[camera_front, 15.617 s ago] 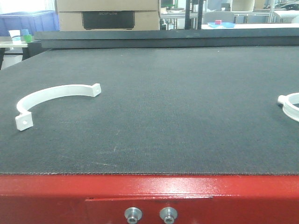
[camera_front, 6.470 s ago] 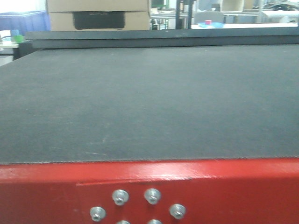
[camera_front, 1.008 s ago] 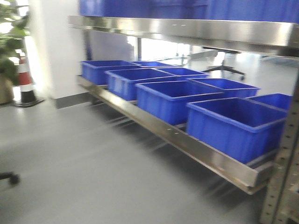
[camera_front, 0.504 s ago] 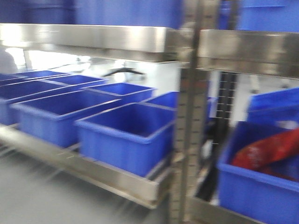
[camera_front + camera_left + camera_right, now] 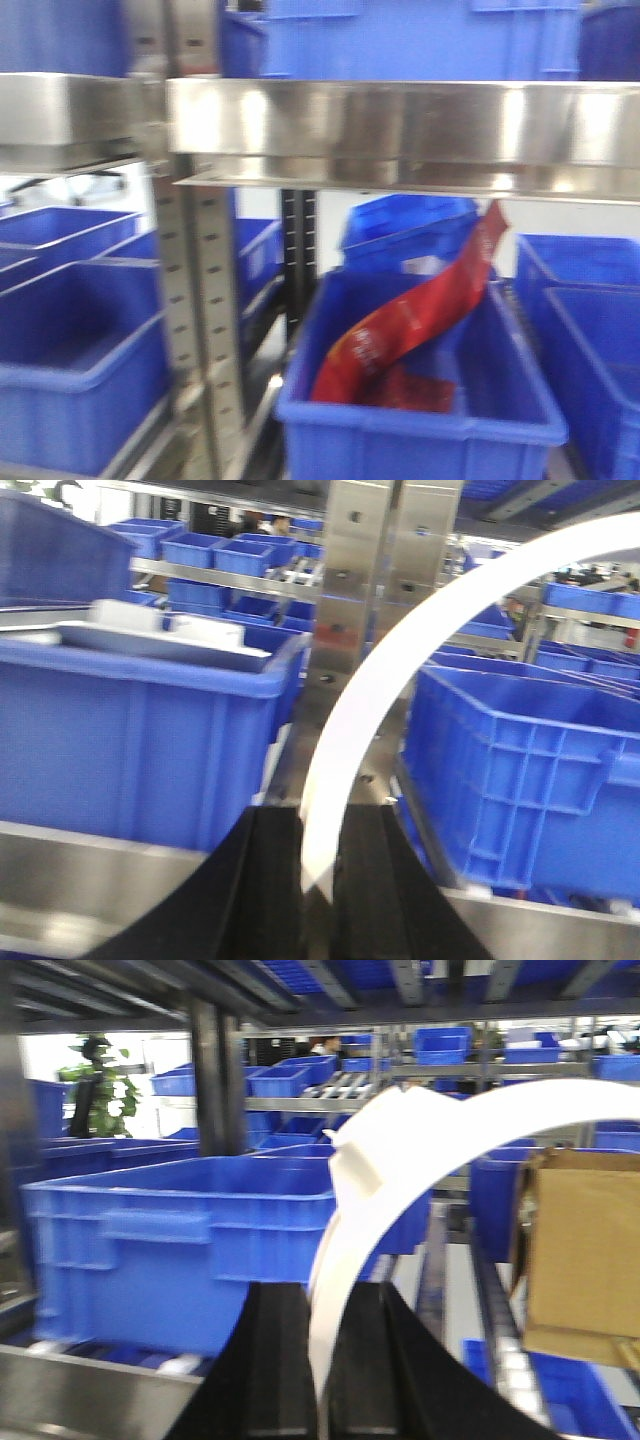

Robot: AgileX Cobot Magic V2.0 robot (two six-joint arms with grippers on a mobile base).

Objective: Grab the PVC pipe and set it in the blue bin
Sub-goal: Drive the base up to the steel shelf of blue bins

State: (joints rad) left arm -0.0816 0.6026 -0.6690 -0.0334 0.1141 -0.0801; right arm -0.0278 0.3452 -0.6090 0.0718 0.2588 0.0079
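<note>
Steel shelves [image 5: 400, 125] hold many blue bins [image 5: 420, 425]. Left gripper [image 5: 320, 880] squeezes 1 white PVC half-ring [image 5: 400, 650]; right gripper [image 5: 325, 1370] squeezes a 2nd white PVC half-ring [image 5: 480, 1120].

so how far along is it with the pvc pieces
Pickup looks done: the left gripper is shut on the left PVC piece, and the right gripper on the right PVC piece. The base faces a shelf rack, with a blue bin holding red packaging straight ahead. Left to do: dropping both pieces in a bin; neither is in one yet.
</note>
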